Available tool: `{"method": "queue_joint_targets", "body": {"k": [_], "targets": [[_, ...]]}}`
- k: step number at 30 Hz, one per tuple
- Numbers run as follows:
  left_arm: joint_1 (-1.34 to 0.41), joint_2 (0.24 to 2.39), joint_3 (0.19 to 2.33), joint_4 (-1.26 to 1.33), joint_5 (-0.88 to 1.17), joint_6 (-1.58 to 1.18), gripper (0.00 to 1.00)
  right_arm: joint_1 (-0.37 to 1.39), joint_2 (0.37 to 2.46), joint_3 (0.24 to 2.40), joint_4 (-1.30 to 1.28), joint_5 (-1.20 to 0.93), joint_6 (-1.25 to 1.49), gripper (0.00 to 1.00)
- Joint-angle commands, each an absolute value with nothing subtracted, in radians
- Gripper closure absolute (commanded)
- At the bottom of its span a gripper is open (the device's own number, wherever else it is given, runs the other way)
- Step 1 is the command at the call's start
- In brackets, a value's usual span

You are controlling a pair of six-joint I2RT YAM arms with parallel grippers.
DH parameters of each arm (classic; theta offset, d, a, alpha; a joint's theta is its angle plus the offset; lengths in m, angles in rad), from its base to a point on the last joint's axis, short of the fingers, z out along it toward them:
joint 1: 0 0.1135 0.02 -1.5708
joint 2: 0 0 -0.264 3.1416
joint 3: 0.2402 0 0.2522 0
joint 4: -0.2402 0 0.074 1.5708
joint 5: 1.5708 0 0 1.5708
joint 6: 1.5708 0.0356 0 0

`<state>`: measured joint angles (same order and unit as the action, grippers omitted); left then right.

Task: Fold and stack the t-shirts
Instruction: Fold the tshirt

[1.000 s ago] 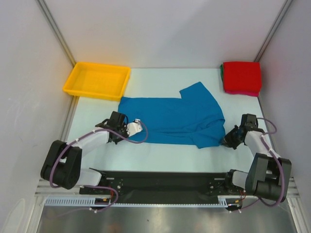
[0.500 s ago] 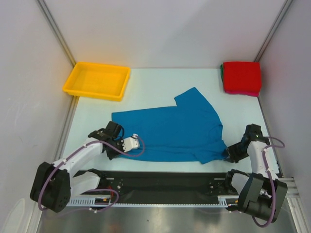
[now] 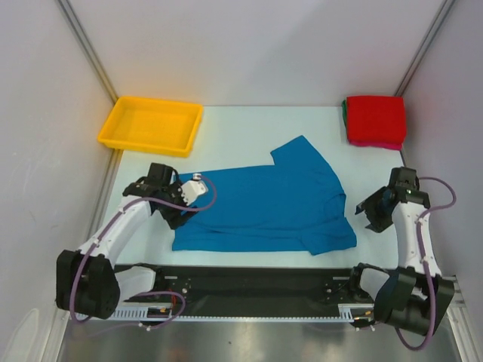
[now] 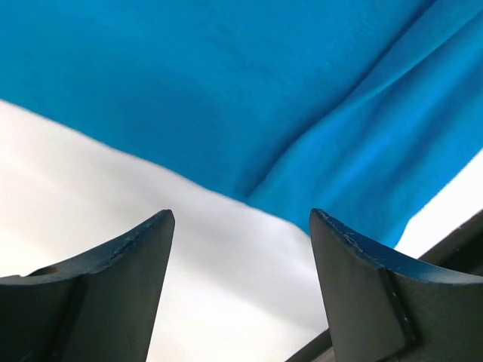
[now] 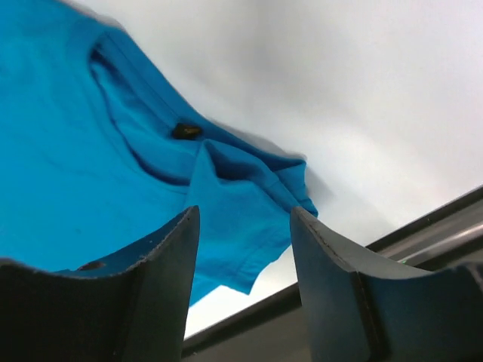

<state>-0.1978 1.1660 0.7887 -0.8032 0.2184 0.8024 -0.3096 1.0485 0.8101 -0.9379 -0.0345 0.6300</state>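
Black fingers of the left gripper [image 4: 240, 219] stand spread and empty, just above the near-left hem of the blue t-shirt [image 3: 264, 204]. The right gripper [image 5: 243, 213] is likewise parted and holds nothing, off the shirt's right side near its neckline. That shirt lies spread out on the table [image 3: 249, 121], one sleeve pointing away. Beyond its far-right corner sits a folded stack topped by the red t-shirt [image 3: 375, 119], with green and pink edges beneath. Those look done; the blue one is yet to be folded and stacked.

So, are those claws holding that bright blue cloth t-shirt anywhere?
Nothing is held: the left gripper and right gripper are open, clear of the bright blue t-shirt.
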Motion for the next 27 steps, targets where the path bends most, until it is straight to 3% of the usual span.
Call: {"method": "queue_joint_targets", "body": {"k": [1, 6, 9, 10, 12, 13, 15, 18, 19, 20, 21, 24, 27], "targets": [[-0.193, 1.221, 0.739, -0.721, 0.243, 0.770, 0.22, -0.284, 1.133, 0.792, -0.914, -0.121, 0.561, 0.43], [-0.190, 1.272, 0.704, -0.646, 0.190, 0.808, 0.24, -0.180, 1.198, 0.788, -0.876, -0.123, 0.540, 0.41], [-0.192, 1.334, 0.706, -0.615, 0.190, 0.796, 0.28, -0.172, 1.239, 0.772, -0.862, -0.115, 0.548, 0.67], [-0.192, 1.350, 0.707, -0.606, 0.180, 0.789, 0.38, -0.169, 1.247, 0.776, -0.851, -0.120, 0.548, 0.78], [-0.192, 1.377, 0.716, -0.614, 0.195, 0.784, 0.51, -0.170, 1.246, 0.790, -0.841, -0.100, 0.554, 0.88], [-0.192, 1.376, 0.718, -0.629, 0.204, 0.785, 0.69, -0.172, 1.243, 0.795, -0.842, -0.094, 0.554, 0.96], [-0.192, 1.367, 0.724, -0.647, 0.229, 0.778, 0.95, -0.173, 1.246, 0.799, -0.844, -0.081, 0.552, 1.00], [-0.192, 1.348, 0.726, -0.663, 0.235, 0.773, 1.00, -0.178, 1.252, 0.801, -0.845, -0.078, 0.546, 1.00], [-0.192, 1.345, 0.726, -0.666, 0.238, 0.773, 1.00, -0.178, 1.253, 0.811, -0.847, -0.071, 0.543, 0.73], [-0.190, 1.341, 0.726, -0.669, 0.239, 0.773, 1.00, -0.178, 1.259, 0.818, -0.856, -0.061, 0.538, 0.54], [-0.190, 1.338, 0.724, -0.675, 0.244, 0.773, 1.00, -0.178, 1.262, 0.821, -0.861, -0.051, 0.538, 0.44], [-0.190, 1.336, 0.729, -0.680, 0.256, 0.761, 1.00, -0.181, 1.282, 0.812, -0.847, -0.040, 0.538, 0.41], [-0.190, 1.333, 0.735, -0.684, 0.258, 0.750, 0.99, -0.183, 1.318, 0.784, -0.815, -0.066, 0.552, 0.47]]}}
